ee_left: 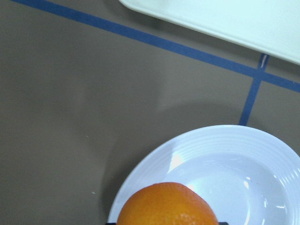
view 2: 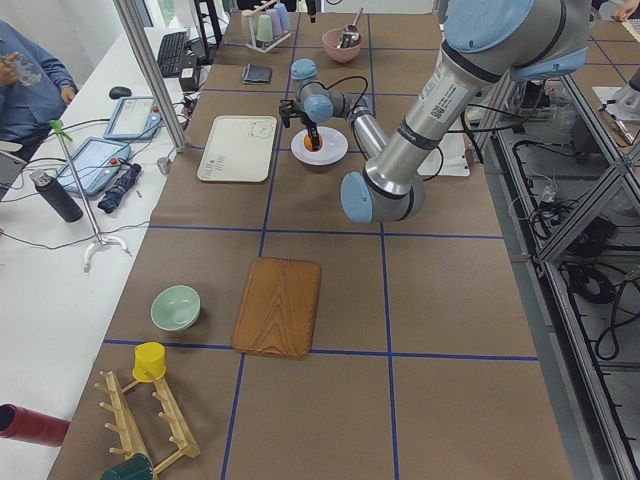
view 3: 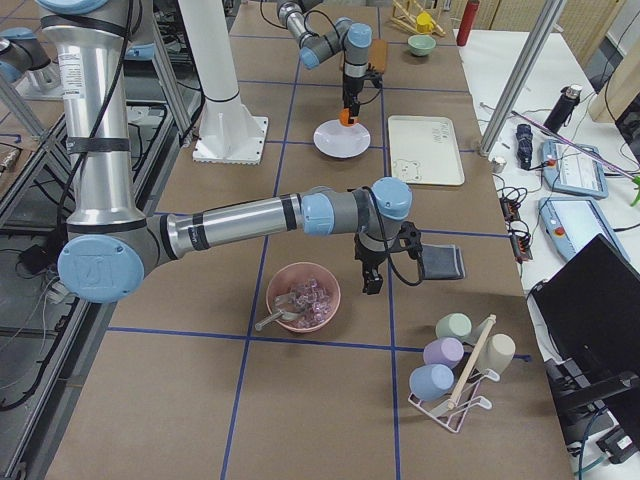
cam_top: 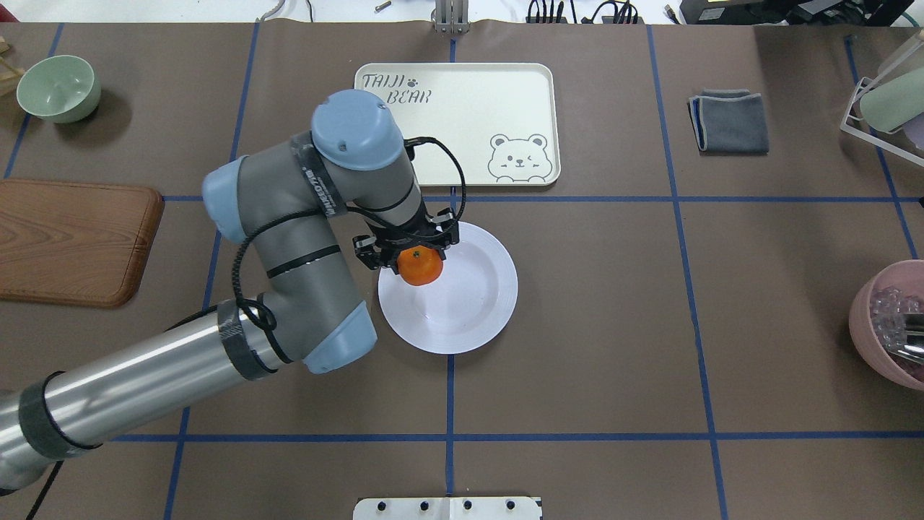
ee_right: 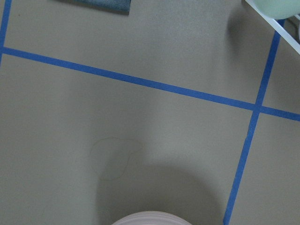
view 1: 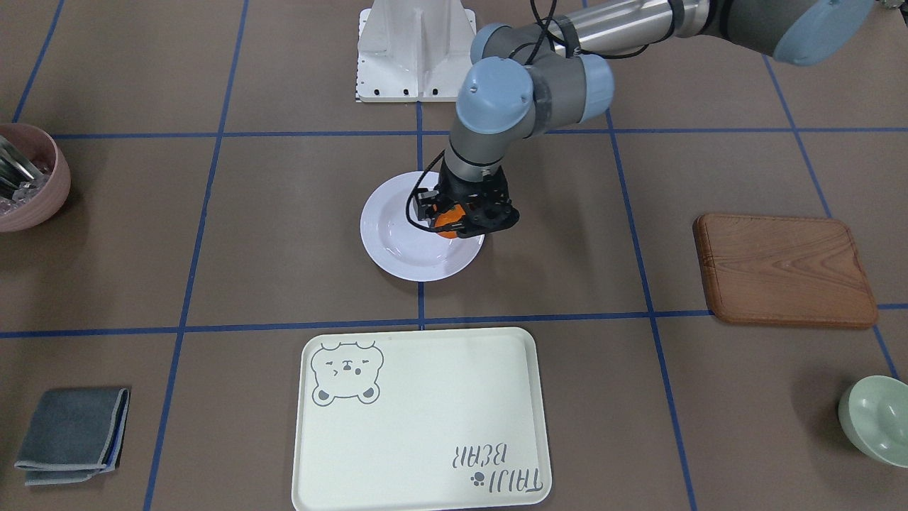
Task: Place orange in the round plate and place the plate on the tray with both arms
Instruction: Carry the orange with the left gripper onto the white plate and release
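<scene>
My left gripper (cam_top: 408,254) is shut on the orange (cam_top: 421,266), a small bright mandarin. It holds the fruit over the left part of the white round plate (cam_top: 469,310) at the table's middle. The orange does not touch the plate. The left wrist view shows the orange (ee_left: 166,206) at the bottom edge with the plate (ee_left: 234,164) beneath it. The cream tray (cam_top: 462,108) with the bear drawing lies just beyond the plate, nothing on it. My right gripper (view 3: 372,280) shows only in the exterior right view, beside the pink bowl; it is open.
A brown wooden board (cam_top: 68,242) lies at the left, with a pale green bowl (cam_top: 58,88) beyond it. A pink bowl (cam_top: 891,325) with cutlery sits at the right edge. A folded grey cloth (cam_top: 729,121) lies right of the tray, near a cup rack (cam_top: 884,101).
</scene>
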You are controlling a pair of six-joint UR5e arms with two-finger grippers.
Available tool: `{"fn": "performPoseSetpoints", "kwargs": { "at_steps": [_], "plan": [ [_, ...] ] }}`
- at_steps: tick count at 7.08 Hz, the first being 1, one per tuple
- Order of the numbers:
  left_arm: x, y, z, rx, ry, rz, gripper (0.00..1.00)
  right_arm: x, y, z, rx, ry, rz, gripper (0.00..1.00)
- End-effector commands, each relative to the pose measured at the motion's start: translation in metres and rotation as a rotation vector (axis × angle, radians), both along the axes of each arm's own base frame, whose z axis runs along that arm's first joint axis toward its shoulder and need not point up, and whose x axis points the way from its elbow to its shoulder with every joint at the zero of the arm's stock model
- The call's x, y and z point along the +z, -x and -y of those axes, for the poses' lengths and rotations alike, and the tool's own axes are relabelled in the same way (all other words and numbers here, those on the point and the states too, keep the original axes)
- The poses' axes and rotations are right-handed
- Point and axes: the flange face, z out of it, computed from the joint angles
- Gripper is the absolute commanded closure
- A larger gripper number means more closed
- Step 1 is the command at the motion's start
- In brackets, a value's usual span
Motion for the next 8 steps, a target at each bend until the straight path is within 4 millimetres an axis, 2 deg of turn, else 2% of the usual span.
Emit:
{"fn": "performPoseSetpoints", "kwargs": {
  "at_steps": [1,5,6,7,8],
  "plan": [
    [-0.017,-0.035,-0.002,-0.015,-0.022,0.018,1.0,-0.002,0.007,-0.001,-0.013,-0.005,0.002,0.0],
    [-0.007,-0.049,-0.014,0.008,-0.013,0.035,1.0,-0.006,0.02,0.0,-0.035,-0.029,0.004,0.0],
    [-0.006,-0.049,-0.013,0.009,-0.014,0.036,0.83,-0.007,0.023,0.0,-0.043,-0.032,0.005,0.0],
    [-0.004,-0.049,-0.012,-0.001,-0.025,0.043,0.13,-0.009,0.027,0.001,-0.037,-0.024,0.005,0.0],
    [-0.001,-0.048,-0.011,-0.019,-0.04,0.053,0.01,-0.015,0.03,0.004,-0.029,-0.022,0.008,0.0]
  ]
}}
